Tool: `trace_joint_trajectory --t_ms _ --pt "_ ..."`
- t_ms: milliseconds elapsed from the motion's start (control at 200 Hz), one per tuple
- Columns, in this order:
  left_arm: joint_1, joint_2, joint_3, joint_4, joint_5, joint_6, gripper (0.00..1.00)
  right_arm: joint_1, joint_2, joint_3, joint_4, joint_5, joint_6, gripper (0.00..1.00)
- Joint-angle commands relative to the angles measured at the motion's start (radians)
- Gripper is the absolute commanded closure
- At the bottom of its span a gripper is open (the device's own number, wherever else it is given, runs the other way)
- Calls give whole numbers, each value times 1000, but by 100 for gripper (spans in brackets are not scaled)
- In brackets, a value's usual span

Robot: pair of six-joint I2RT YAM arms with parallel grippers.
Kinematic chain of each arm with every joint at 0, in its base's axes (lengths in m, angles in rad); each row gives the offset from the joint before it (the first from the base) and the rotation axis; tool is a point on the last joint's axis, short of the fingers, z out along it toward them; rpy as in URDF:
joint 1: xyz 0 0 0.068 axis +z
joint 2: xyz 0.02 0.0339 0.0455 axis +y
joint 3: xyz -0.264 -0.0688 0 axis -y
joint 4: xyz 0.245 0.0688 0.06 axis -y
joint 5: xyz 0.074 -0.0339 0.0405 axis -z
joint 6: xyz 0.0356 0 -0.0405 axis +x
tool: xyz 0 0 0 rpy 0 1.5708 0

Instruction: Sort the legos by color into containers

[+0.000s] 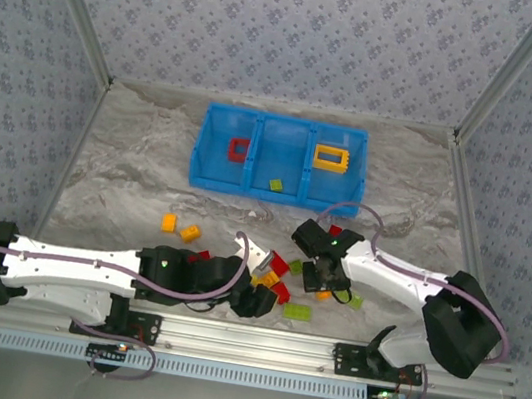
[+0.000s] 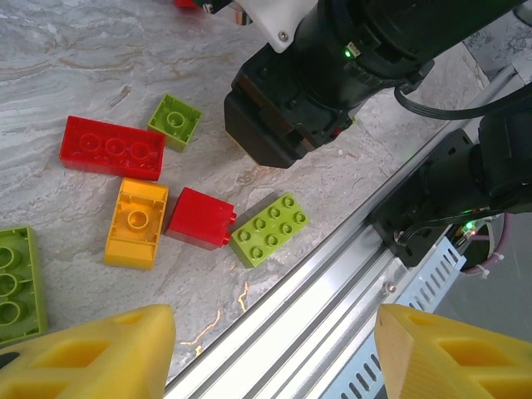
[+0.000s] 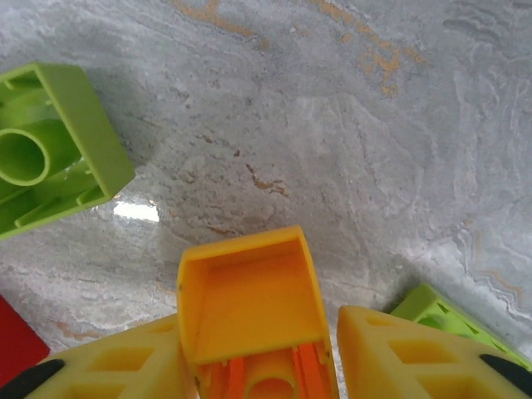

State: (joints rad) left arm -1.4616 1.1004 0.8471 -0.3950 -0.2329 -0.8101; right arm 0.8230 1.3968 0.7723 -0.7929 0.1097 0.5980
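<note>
One orange brick (image 3: 249, 287) — hollow side up — sits between the closing fingers of the right gripper (image 3: 258, 341).

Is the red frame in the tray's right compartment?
No, the red frame sits in the blue tray's left compartment; the orange frame has the right one.
</note>
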Motion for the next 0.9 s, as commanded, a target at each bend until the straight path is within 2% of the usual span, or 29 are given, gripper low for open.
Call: trace_joint_trajectory --t_ms 0,100,180,280,355,480,600,780,894 --pt "-8 -4 21 16 -25 -11 35 -9 1 -15 11 -11 -10 57" --pt "-8 -4 29 12 -42 -12 35 -9 -27 -6 7 15 -3 66" --pt "-8 -4 51 -4 -76 -12 35 -22 -88 35 -34 58 -3 68" --pt "-7 7 106 -48 -164 -15 35 -121 -149 137 -39 72 -53 68" --pt "4 44 174 -117 -258 -40 35 -219 -133 225 15 38 -96 68" --pt "42 108 257 -145 -338 -55 34 -355 -2 355 155 -42 -159 69" --pt "97 178 340 -155 -326 -32 34 -443 148 490 250 -94 -181 70" --pt "131 257 420 -157 -291 15 34 -492 384 703 210 -76 -193 70" --pt "138 279 428 -151 -274 12 35 -500 512 772 213 -82 -184 71"
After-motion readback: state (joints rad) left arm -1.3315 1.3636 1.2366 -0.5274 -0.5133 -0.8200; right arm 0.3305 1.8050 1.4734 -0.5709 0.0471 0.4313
